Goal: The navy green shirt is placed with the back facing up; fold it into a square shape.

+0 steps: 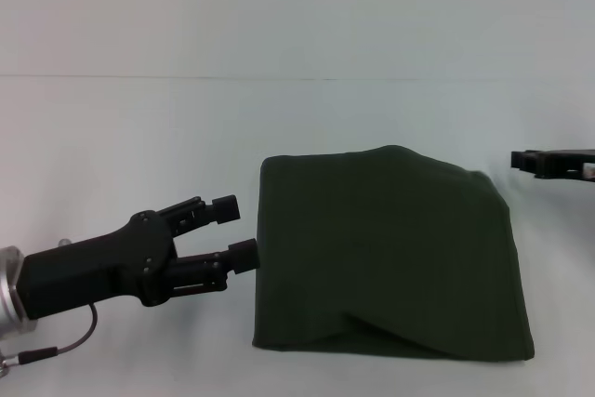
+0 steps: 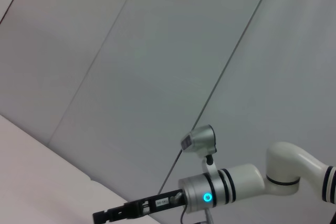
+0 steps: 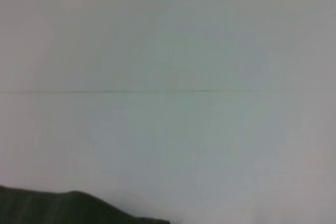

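The shirt (image 1: 390,253) lies on the white table (image 1: 139,146), a little right of the middle and toward the near edge, folded into a rough square with plain dark green cloth facing up. Its left edge runs fairly straight from far to near; the far edge bulges upward in a soft hump, and the far right corner slopes off at an angle. Along the near edge a fold shows, a flap of cloth rising in a shallow ridge from the near left corner toward the middle. The left gripper (image 1: 240,231) is on the left side, left of the shirt's left edge, pointing right toward it; its two black fingers are spread apart with a clear gap between them and nothing is caught in that gap. The nearer fingertip (image 1: 244,255) overlaps the cloth's edge in the view, though actual contact cannot be made out, while the farther one appears a bit to the left of it. The right gripper (image 1: 554,164) shows only as a black piece at the right border, well apart from the shirt and farther back, and whether its fingers are parted cannot be told. In the left wrist view the right arm (image 2: 236,187) appears across the scene, silver and white with a blue ring light. The right wrist view shows bare table with a dark sliver of the shirt (image 3: 68,208) at one edge.
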### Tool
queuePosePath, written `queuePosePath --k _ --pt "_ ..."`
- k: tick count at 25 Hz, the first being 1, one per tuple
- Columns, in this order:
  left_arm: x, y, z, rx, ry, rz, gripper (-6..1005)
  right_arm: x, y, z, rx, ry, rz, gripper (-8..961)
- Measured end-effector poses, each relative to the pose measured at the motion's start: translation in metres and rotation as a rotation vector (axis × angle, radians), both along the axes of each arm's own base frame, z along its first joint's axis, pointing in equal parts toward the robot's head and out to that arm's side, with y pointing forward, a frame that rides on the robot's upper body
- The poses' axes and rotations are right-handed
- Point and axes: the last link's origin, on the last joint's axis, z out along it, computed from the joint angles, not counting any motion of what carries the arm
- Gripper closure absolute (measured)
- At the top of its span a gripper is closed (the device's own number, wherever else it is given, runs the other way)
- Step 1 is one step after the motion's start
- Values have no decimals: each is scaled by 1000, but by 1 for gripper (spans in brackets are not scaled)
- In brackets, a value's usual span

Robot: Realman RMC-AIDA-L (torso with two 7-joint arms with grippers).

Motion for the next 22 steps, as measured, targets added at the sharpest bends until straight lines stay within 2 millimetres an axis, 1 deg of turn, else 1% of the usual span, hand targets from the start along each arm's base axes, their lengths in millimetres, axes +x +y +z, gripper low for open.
queuePosePath --k 2,4,5,8,12,13,14,16,21,22 --pt "-1 0 0 3 3 5 49 1 -3 3 -1 22 12 811" --pt "-1 1 0 6 6 11 49 3 -11 9 -1 69 56 687" --pt "-2 1 0 8 8 14 49 1 -16 12 -3 99 102 625" --pt "-6 4 -2 14 39 30 49 -5 -38 10 -27 151 297 559" --pt "-16 10 -6 7 139 65 49 -10 -70 -4 -68 178 528 471" --pt "-16 10 -6 7 139 65 49 -10 -77 -7 -79 181 575 449" --pt "-19 12 -6 7 187 60 49 -10 -84 -11 -93 188 617 427" --pt "-20 12 -4 18 216 45 49 -6 -99 -19 -110 182 687 383" --pt "-27 12 -3 82 278 4 49 11 -129 -37 -113 160 735 155" --pt "-30 12 -5 92 297 1 49 15 -133 -41 -111 154 734 139"
